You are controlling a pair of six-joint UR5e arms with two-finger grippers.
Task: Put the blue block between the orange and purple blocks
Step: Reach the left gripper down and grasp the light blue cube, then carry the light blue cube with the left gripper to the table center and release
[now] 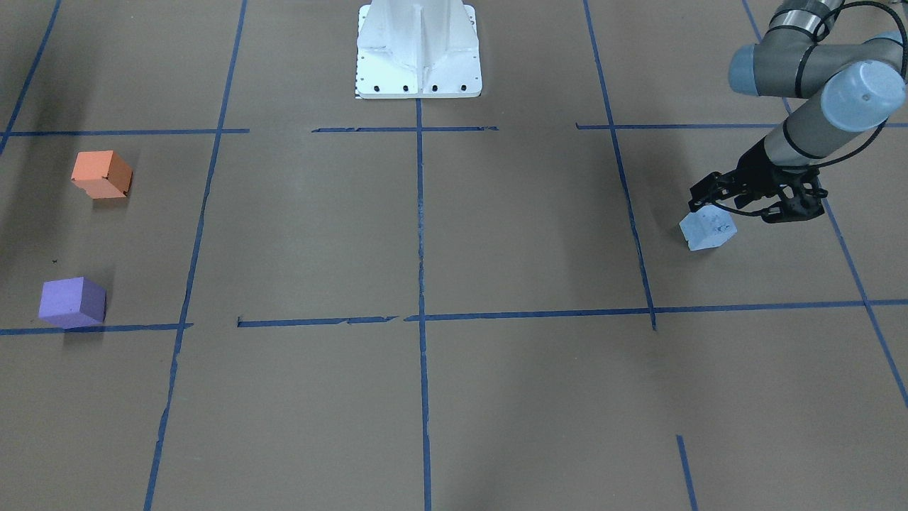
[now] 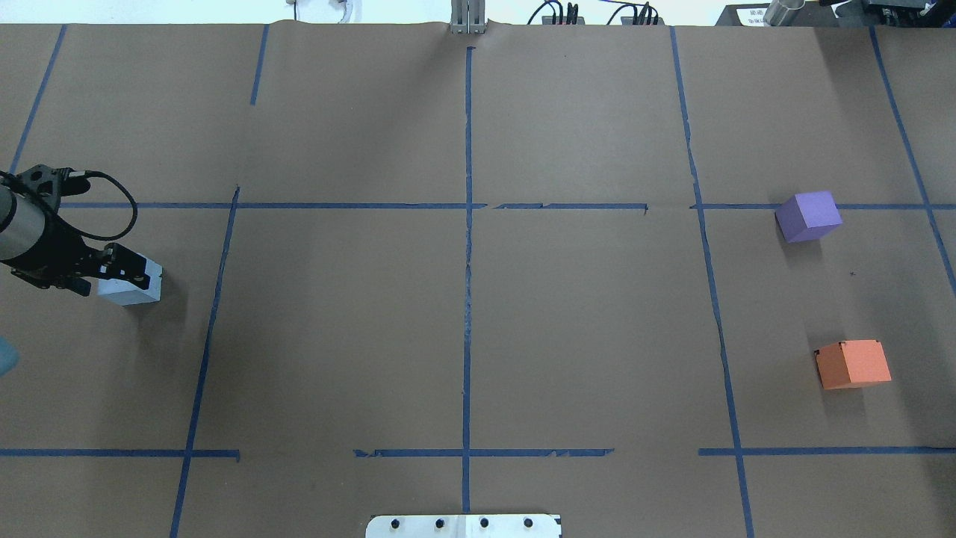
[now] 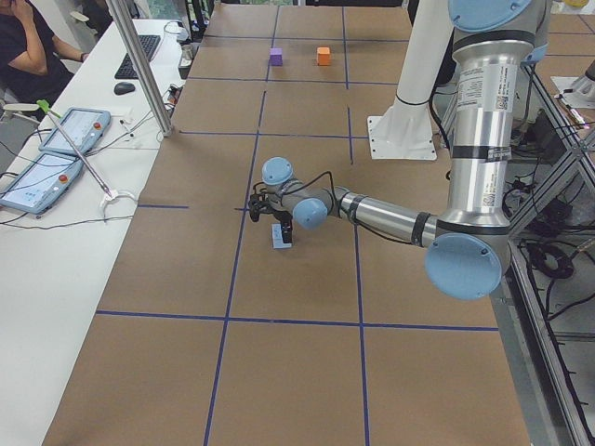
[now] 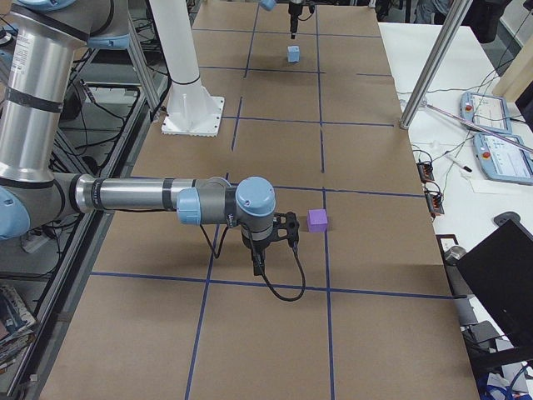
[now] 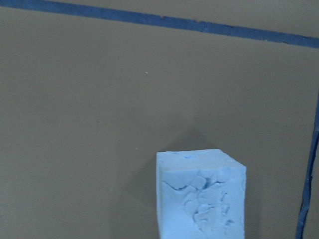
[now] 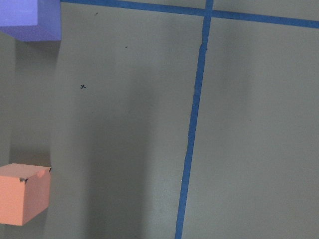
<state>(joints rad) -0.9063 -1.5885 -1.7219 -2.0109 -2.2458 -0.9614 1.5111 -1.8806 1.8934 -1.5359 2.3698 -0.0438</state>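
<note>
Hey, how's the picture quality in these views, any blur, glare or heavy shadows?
Left wrist view: blue block cropped by the bottom edge, slightly soft. Right wrist view: a broad soft shadow band darkens the paper beside the orange block. Overhead view: top background strip blown out white.

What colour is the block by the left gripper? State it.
Pale blue, with a chipped, flaky face; the block shows best in the left wrist-mounted view.

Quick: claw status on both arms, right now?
Left claw: open by the blue block, not gripping it.
Right claw: open and empty; it shows only in the side view.
</note>
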